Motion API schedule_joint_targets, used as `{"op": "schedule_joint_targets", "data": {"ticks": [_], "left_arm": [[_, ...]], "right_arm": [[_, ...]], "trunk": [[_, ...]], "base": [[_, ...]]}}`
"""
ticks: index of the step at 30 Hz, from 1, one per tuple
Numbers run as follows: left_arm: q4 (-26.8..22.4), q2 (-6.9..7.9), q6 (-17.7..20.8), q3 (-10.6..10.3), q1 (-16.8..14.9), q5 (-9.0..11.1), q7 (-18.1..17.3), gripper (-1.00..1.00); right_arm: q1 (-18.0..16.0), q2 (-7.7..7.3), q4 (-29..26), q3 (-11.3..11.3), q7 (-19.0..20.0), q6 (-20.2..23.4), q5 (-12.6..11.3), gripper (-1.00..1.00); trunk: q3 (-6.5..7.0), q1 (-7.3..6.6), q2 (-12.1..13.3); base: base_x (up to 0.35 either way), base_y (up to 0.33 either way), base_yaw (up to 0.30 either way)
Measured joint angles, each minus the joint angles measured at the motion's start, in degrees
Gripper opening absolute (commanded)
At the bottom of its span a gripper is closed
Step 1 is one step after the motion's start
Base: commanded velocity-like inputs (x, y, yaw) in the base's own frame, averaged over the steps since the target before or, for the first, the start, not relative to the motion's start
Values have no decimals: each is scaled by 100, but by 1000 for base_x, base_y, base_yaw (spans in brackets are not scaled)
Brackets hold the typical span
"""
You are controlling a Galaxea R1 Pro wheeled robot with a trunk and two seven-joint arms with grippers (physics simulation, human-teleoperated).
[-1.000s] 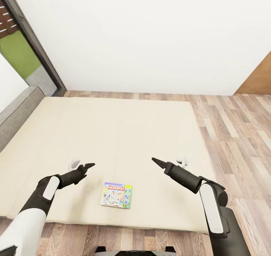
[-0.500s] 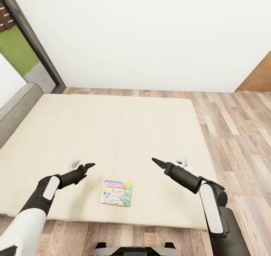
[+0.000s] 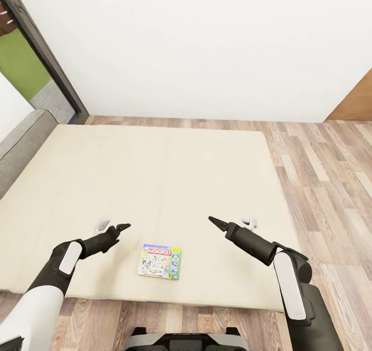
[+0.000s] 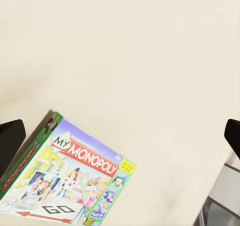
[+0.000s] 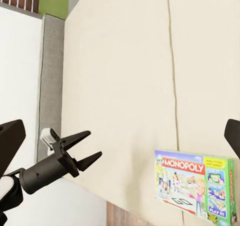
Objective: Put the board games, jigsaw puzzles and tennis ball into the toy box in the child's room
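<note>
Head view, L to R: a dark window frame point(image 3: 44, 56) with green beyond it sits at the far left, and a grey headboard point(image 3: 23, 147) runs along the left edge of the bed point(image 3: 155, 185). The bed has a plain cream cover and takes up most of the floor area in front of the robot; a white wall point(image 3: 206, 41) is behind it. The left gripper point(image 3: 123, 227) hangs over the near-left part of the bed, jaws released and spread a little, nothing between them; in the right wrist view point(image 5: 82, 147) its two dark fingers stand visibly apart. Just right of it, a board game point(image 3: 159, 261) lies flat on the cover near the bed's near edge, between the two arms and touching neither; box reads "Monopoly", pale green border, seen close in the left wrist view point(image 4: 70, 178) and in the right wrist view point(image 5: 196, 187). The right gripper point(image 3: 213, 221) hovers over the near-right part of the bed, jaws wide open, empty. Farther right, wood-plank floor point(image 3: 325, 185) and a brown door panel point(image 3: 356, 105) at the edge. The robot base point(image 3: 183, 340) shows at the bottom.
</note>
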Motion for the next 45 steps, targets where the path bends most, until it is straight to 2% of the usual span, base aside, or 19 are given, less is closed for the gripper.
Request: {"op": "schedule_joint_targets", "data": {"ticks": [22, 27, 30, 33, 37, 40, 45], "left_arm": [[27, -3, -8, 3, 0, 49, -73, 100], [107, -6, -206, 1, 0, 64, -111, 100], [319, -3, -427, -3, 0, 59, -228, 100], [587, 0, -630, -8, 0, 38, -574, 100], [709, 5, -770, -14, -1, 17, -961, 100], [745, 8, -818, -20, -1, 8, -1141, 100], [764, 8, -887, -22, -1, -9, -1237, 100]], "right_arm": [[0, 0, 3, 0, -10, -16, -2, 100], [0, 0, 3, 0, -9, -16, -6, 100], [0, 0, 3, 0, -6, -16, -2, 100], [0, 0, 3, 0, -7, -16, 0, 100], [0, 0, 3, 0, -8, -16, 7, 100], [0, 0, 3, 0, -7, -16, 9, 100], [0, 0, 3, 0, -7, -17, 9, 100]], "trunk": [[-207, 0, 0], [-254, 0, 0], [-283, 0, 0], [-311, 0, 0], [-349, 0, 0], [-377, 0, 0], [-424, 0, 0]], "base": [[0, 0, 0], [0, 0, 0], [0, 0, 0], [0, 0, 0], [0, 0, 0], [0, 0, 0], [0, 0, 0]]}}
